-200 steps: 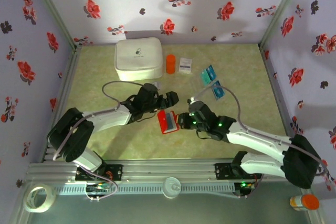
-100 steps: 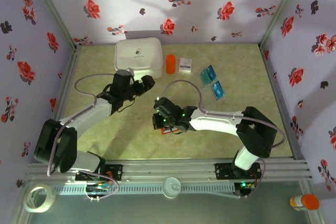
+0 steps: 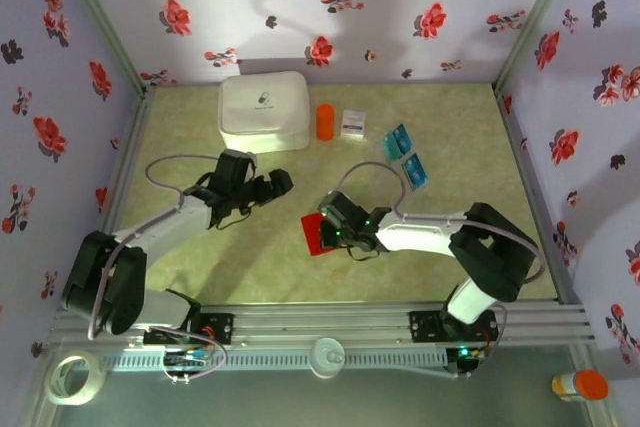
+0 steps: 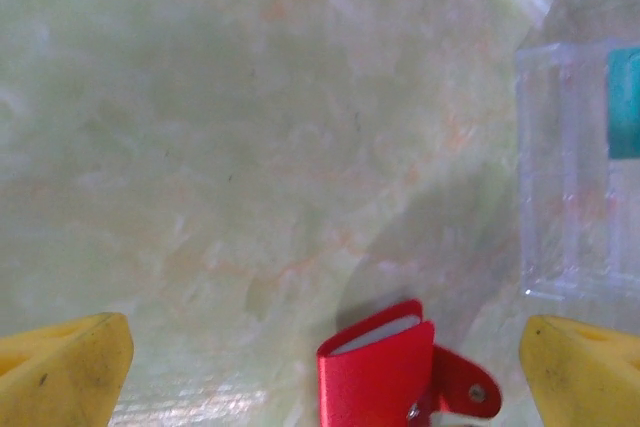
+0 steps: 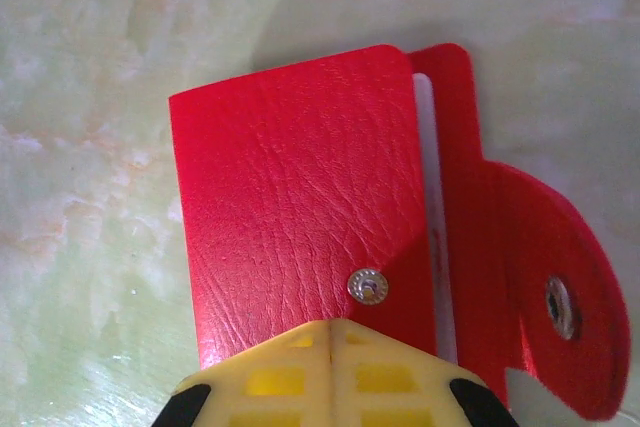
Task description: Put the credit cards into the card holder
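"Left to right, please."

"Left gripper [image 3: 276, 185] hangs spread wide, holding nothing. The card holder [image 5: 300, 217] lies mid-table, folded closed, snap flap loose. Right gripper [image 5: 333, 352] is clenched empty, its tips on the cover."

"The credit cards [image 3: 414, 172]?"

"Back right, close together. My advice: pin one cover and open the other fully before fetching any card."

White arms [image 3: 425, 237], yellow fingertips [image 4: 60, 367]

Three views, one table [image 3: 470, 147].
Top looks down from behind; both wrist cameras, close, share the red card holder [image 5: 300, 217].
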You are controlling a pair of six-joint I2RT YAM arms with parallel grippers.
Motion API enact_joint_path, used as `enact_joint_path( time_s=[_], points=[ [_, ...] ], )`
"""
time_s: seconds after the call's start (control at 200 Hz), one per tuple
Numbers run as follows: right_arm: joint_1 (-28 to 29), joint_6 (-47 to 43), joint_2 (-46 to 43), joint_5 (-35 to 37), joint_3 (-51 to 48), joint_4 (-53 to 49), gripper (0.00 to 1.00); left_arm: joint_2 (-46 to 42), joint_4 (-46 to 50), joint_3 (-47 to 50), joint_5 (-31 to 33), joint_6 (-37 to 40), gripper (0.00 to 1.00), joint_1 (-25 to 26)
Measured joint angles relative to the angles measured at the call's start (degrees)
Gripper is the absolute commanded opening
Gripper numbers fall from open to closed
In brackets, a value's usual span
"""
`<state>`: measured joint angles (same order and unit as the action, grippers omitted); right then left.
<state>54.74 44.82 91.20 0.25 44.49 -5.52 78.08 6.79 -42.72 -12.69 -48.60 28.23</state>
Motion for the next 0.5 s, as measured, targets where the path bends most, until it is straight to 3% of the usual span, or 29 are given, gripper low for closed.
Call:
enact_joint_path(
  time_s=[0.23,0.5],
  points=[
    [-0.3,2.0,-3.2,0.5,-3.7,3.2,0.04,-0.9,2.2,0.6,0.9,1.4,1.00,6.7],
    [-0.5,4.3,-3.5,0.7,-6.7,7.5,0.04,1.3,3.2,0.7,6.8,1.2,1.00,15.6]
  ],
)
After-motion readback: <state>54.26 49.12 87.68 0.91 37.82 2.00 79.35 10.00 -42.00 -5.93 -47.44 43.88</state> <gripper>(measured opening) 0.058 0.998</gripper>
